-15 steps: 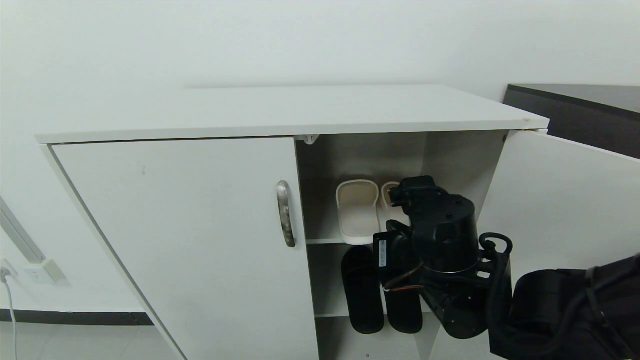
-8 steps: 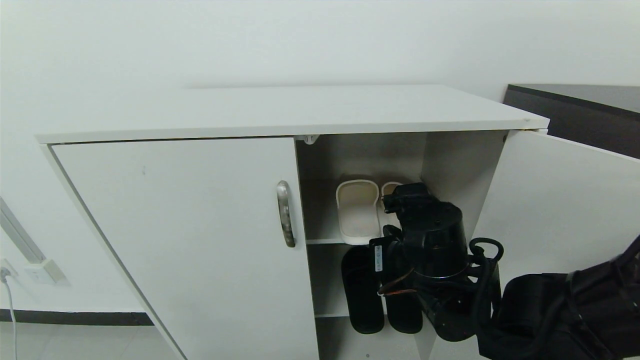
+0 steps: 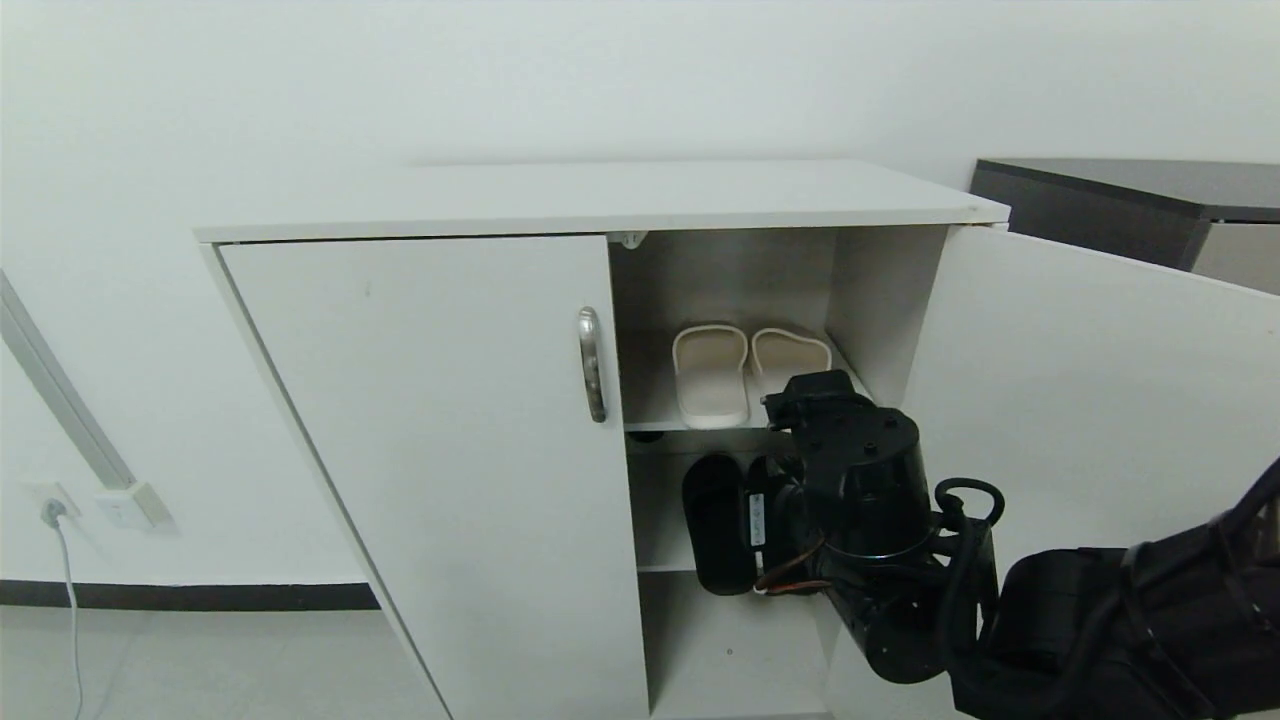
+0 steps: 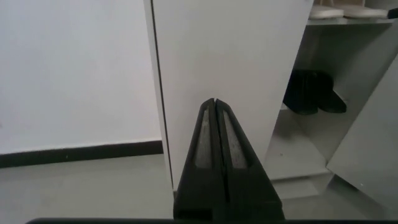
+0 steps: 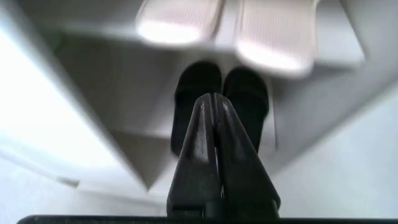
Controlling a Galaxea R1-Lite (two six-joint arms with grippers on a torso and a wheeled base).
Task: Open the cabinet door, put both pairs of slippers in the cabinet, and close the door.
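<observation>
right fingers [image 5: 208,121], shut and empty, draw back; black slippers [image 5: 247,93] and white slippers [image 5: 273,34] sit shelved beyond them, so only closing the door [image 3: 1080,400] remains.

Black right arm [image 3: 870,470]: cylindrical wrist, looped cable [image 3: 968,482], white label [image 3: 757,518], tapered dark fingers [image 5: 202,143].

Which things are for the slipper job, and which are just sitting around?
For the job: cabinet, open door, white slippers, black slippers, right gripper.
Just there: wall socket, cable, dark desk.
</observation>
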